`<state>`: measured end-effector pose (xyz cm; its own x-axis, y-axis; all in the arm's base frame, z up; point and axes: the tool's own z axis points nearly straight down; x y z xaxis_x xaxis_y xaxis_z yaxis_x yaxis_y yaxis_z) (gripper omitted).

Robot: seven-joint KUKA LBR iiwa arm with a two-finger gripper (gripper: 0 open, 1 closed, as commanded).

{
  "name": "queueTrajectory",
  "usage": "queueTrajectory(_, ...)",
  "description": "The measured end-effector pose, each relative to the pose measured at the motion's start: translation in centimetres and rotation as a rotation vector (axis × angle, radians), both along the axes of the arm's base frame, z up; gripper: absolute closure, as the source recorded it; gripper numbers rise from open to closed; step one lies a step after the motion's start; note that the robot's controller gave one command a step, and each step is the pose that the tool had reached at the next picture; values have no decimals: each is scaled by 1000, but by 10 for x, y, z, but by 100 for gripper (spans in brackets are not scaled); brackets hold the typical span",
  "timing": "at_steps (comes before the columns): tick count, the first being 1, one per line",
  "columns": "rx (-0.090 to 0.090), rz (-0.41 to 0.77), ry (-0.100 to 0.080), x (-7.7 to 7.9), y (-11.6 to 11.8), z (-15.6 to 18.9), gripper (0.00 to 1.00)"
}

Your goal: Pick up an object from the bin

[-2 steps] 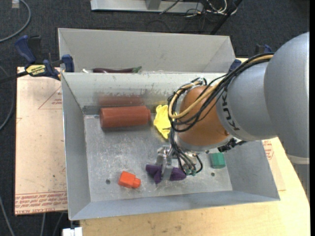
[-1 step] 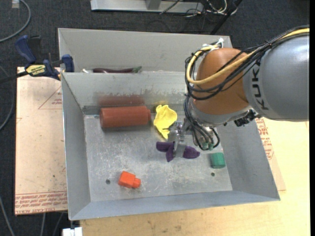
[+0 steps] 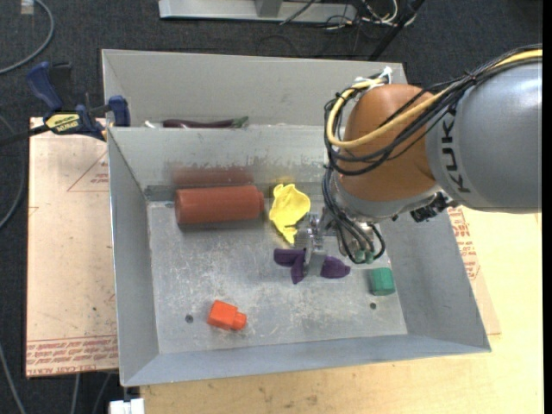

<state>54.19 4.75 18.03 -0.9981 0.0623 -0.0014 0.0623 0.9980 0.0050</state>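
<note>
Camera view is showing the gripper (image 3: 312,241) hanging low mid-bin, right over a purple plastic piece (image 3: 291,260) beside a crumpled yellow thing (image 3: 289,207); whether its grip is open or closed I cannot tell, so the pick-up is seemingly remaining undone.

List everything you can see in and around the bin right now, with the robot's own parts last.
Cylinder: one, reddish brown, lying on its side at the bin's back left.
Crumpled thing: one, yellow, mid-bin, just left of the gripper.
Purple pieces: two showing, possibly one thing, on the floor right at the gripper.
Green block: one, small, right of the purple pieces.
Orange block: one, small, front left, alone.
Bin: one, grey metal.
Gripper: one, dark, low over the purple pieces.
Arm: one, grey, with an orange wrist cover and cables, reaching in from the right.
</note>
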Motion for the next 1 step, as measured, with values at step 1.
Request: queueTrajectory(1,1,-12,-4,-9,-18,119,100)
